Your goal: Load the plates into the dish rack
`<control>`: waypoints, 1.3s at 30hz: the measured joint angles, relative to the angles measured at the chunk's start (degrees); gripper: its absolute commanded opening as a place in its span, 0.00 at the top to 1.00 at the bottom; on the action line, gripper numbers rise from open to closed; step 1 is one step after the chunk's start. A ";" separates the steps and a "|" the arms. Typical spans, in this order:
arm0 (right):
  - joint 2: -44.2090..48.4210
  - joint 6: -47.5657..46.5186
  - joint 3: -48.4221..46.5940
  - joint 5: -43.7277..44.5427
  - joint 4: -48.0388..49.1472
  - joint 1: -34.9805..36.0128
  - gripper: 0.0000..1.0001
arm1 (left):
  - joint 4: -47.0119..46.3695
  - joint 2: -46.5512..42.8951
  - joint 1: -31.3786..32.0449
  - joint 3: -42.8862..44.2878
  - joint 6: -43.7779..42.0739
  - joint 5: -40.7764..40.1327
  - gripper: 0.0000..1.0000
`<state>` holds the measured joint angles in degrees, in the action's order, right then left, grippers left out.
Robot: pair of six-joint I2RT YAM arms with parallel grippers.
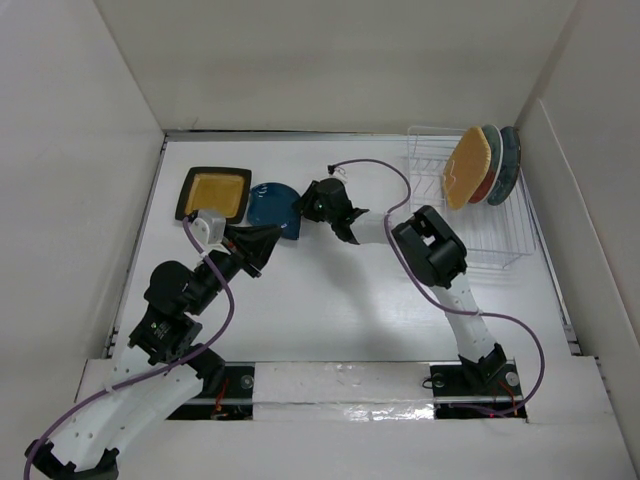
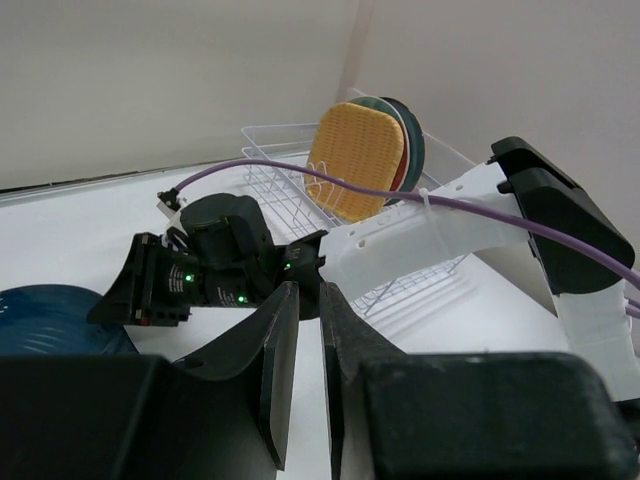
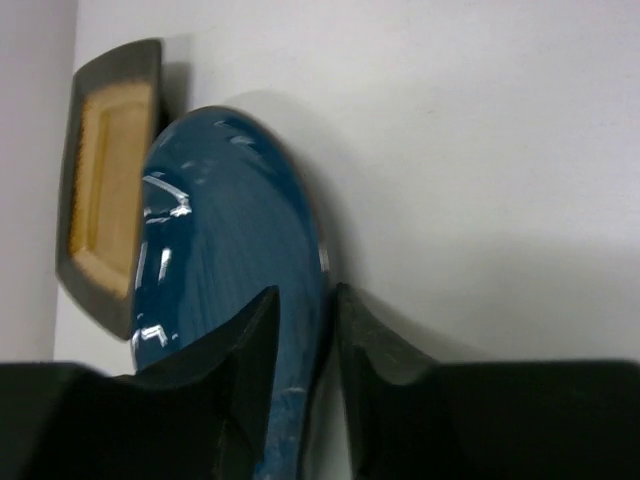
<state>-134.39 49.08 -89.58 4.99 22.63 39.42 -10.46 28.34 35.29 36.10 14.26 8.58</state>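
The dark blue plate (image 1: 268,204) lies on the table, its right rim between the fingers of my right gripper (image 1: 299,208), which is closing on it. The right wrist view shows the plate (image 3: 230,230) with one finger over and one under its rim at my right gripper (image 3: 305,295). The square black-rimmed yellow plate (image 1: 213,193) lies flat just left of it. My left gripper (image 1: 274,233) is shut and empty, just below the blue plate. The dish rack (image 1: 490,245) holds the orange plate (image 1: 465,168), the red-and-teal plate (image 1: 487,165) and the speckled teal plate (image 1: 508,160) upright.
White walls enclose the table on the left, back and right. The right arm's forearm (image 1: 380,228) and its purple cable (image 1: 395,180) stretch across the middle. The rack's near slots (image 2: 290,170) stand in front of the orange plate (image 2: 355,160).
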 measured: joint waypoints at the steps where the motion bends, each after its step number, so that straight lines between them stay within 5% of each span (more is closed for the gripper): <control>1: -0.39 0.48 -0.37 0.04 -0.39 0.00 0.71 | 0.02 -0.04 0.00 0.00 0.00 0.00 0.88; 6: -1.95 2.91 -1.55 -0.98 -0.74 -0.76 1.00 | 0.02 -0.24 0.00 0.00 0.00 -0.02 0.88; 17: 7.28 -1.07 9.40 3.28 0.85 -0.15 1.00 | 0.04 -0.35 0.00 0.00 0.00 -0.02 0.88; 28: 35.26 -31.82 14.38 25.24 -5.29 -0.81 1.00 | 0.04 -0.98 0.00 0.00 0.00 -0.15 0.87; 39: 45.99 -62.60 12.52 43.71 -4.48 -16.81 1.00 | 0.02 -2.32 0.00 0.00 0.20 0.28 0.87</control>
<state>-88.40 -13.52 -77.06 48.71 18.15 22.61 -10.44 26.02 35.29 36.10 14.46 8.86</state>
